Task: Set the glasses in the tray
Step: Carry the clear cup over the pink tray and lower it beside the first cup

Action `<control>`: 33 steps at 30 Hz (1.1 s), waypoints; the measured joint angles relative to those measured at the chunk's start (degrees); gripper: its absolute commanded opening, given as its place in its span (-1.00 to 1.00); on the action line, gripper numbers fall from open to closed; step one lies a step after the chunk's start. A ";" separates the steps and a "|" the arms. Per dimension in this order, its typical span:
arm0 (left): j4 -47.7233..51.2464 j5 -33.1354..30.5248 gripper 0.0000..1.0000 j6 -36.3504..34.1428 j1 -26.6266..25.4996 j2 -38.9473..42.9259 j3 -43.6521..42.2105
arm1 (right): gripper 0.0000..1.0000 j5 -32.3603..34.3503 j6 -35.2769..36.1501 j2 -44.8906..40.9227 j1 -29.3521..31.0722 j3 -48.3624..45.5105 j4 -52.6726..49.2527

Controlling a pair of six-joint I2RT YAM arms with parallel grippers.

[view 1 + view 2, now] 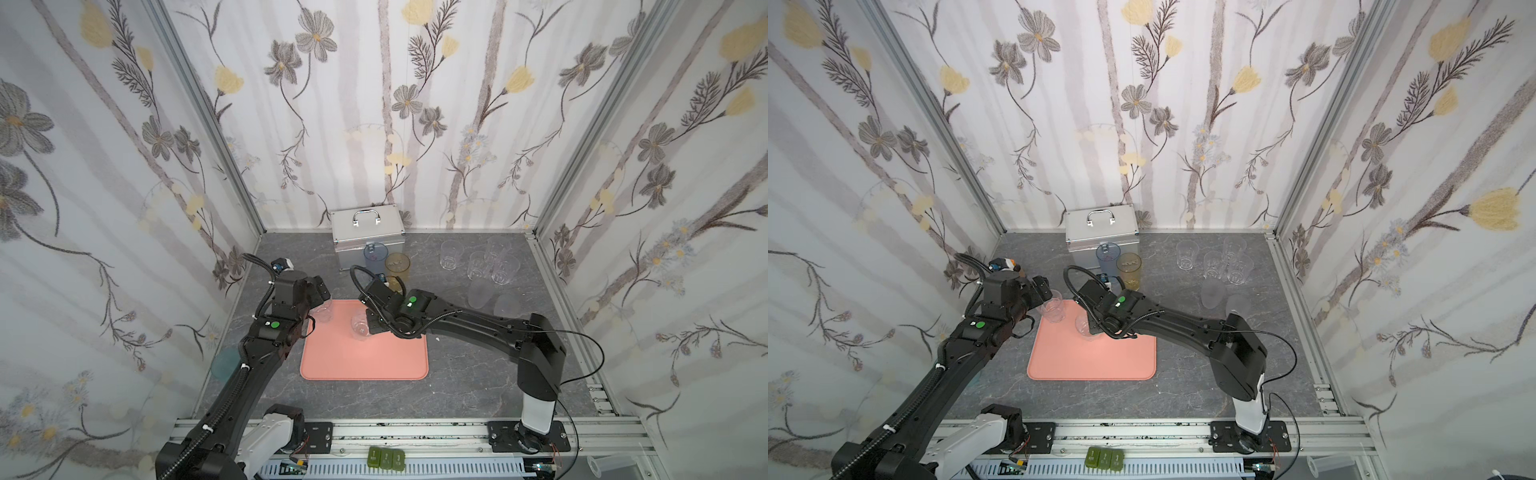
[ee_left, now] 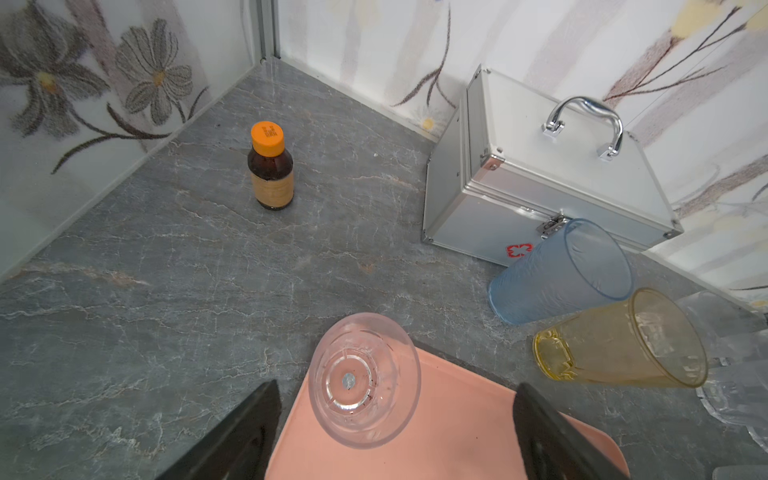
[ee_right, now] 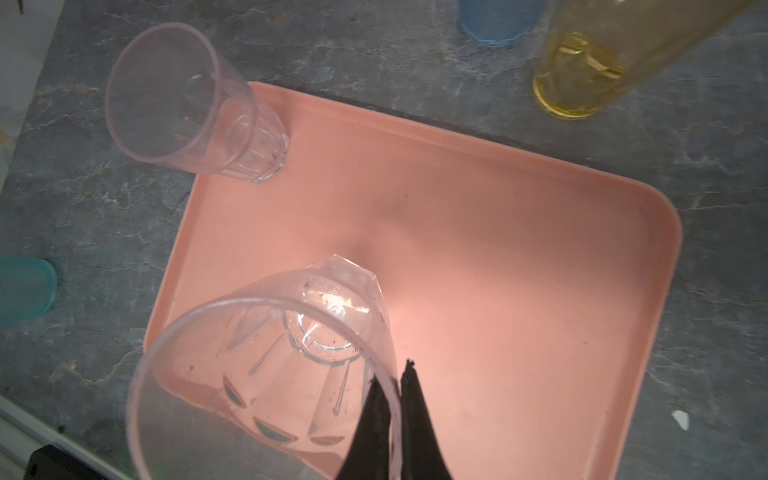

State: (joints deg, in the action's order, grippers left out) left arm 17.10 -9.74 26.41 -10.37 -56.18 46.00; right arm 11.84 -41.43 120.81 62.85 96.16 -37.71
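Right fingers (image 3: 417, 424) tight on the rim of a clear glass (image 3: 266, 365), left fingers (image 2: 241, 436) wide apart; grey marbled tabletop (image 1: 478, 374), floral-papered walls (image 1: 415, 104).

Tray (image 1: 365, 361): near half and right side are bare, with an open approach over the near edge. Far-left corner is taken by the corner glass (image 1: 323, 309); left gripper (image 2: 395, 384) has jaws wide either side of it, and its arm blocks that flank. Far middle: held glass (image 1: 360, 326), pinched at the rim by right gripper (image 3: 392, 374), whose arm crosses the far-right corner. Just beyond the far edge stand the blue glass (image 1: 375, 255) and amber glass (image 1: 397, 266), metal case (image 1: 368, 232) behind them. Beyond-right: clear glasses (image 1: 478, 262) and frosted glasses (image 1: 480, 293), tight gaps. Left: teal glass (image 1: 224, 363), half hidden. Far-left: brown bottle (image 2: 271, 166), room around it.
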 measured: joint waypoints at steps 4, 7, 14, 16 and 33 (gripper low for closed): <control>1.53 0.55 0.79 -0.52 1.22 1.73 -0.87 | -0.96 -2.32 0.57 8.02 2.03 8.57 -1.46; 2.78 -0.07 0.79 -0.48 1.42 3.56 -1.79 | -0.96 -2.71 0.98 12.50 2.62 13.68 -2.38; 3.15 -0.76 0.79 -0.46 1.46 5.35 -2.38 | -0.90 -2.08 0.96 19.89 2.75 22.71 -3.78; 3.30 -0.72 0.79 -0.26 1.46 5.92 -2.78 | -0.88 -1.51 0.90 20.70 2.75 23.56 -3.89; 6.47 -2.91 0.82 0.55 1.05 8.17 -2.78 | -0.66 -5.07 -6.51 24.00 2.03 23.78 8.09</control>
State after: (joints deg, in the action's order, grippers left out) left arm 23.57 -12.64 26.96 -9.32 -48.01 43.22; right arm 6.76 -47.94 144.81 64.88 119.94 -29.63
